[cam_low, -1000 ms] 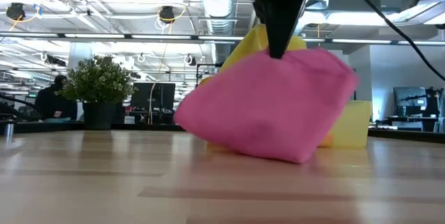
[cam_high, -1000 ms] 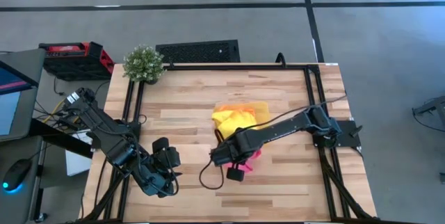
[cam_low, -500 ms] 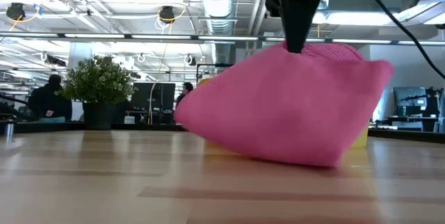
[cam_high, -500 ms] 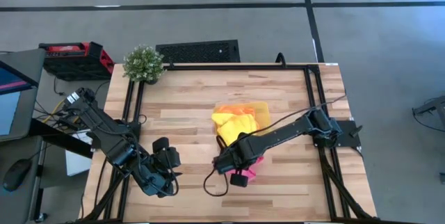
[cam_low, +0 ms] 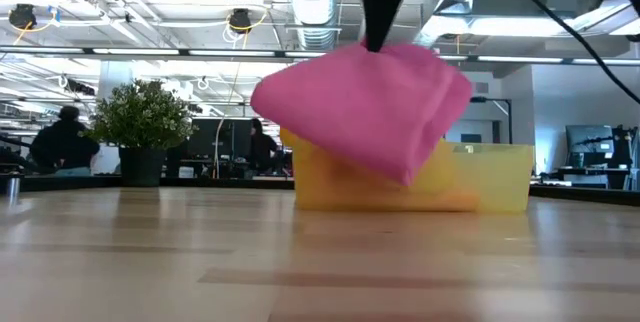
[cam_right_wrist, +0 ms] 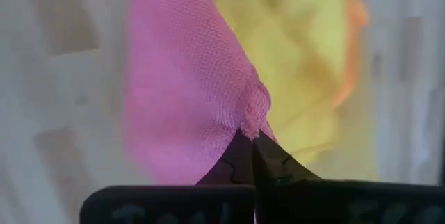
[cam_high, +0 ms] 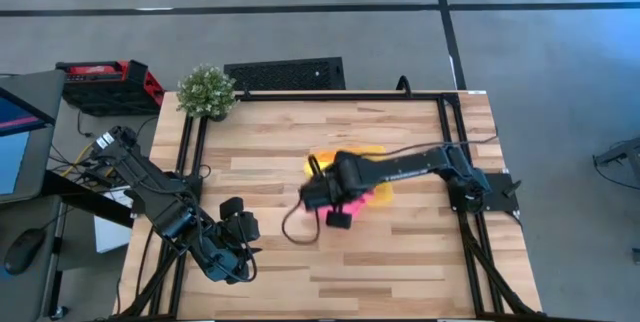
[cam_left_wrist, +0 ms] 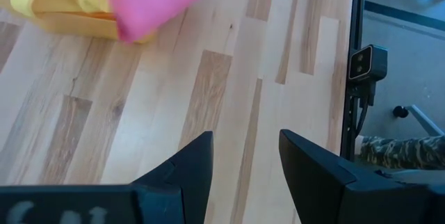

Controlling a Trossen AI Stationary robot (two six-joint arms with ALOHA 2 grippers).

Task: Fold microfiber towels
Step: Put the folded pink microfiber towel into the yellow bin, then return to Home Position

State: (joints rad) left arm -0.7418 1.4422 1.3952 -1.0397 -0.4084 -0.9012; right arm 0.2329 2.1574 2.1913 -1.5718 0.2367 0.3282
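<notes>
the right gripper (cam_right_wrist: 252,135) is fully closed, its two dark fingertips pinched together on a small bunched fold of the pink towel (cam_right_wrist: 182,85). in the high view this gripper (cam_high: 322,194) sits over the middle of the table (cam_high: 400,262), at the near-left edge of the yellow tray (cam_high: 378,150).

the pink towel (cam_low: 365,107) hangs clear of the tabletop from that single pinch point. it drapes in a loose, roughly diamond outline, widest just below the grip and tapering to a lower corner that hangs in front of the tray (cam_low: 495,177). its weave shows a fine ribbed texture in the right wrist view. from the left wrist view the pink towel (cam_left_wrist: 156,1) covers part of the tray contents.

the yellow towel (cam_right_wrist: 306,50) lies crumpled inside the tray, and an orange towel (cam_right_wrist: 353,50) shows along its far edge. whether the pink towel touches them cannot be told.

the left gripper (cam_left_wrist: 240,165) is parked at the near-left corner of the table, fingers spread apart and holding nothing, well apart from the towels. in the high view the left gripper (cam_high: 238,237) rests beside the table frame.
</notes>
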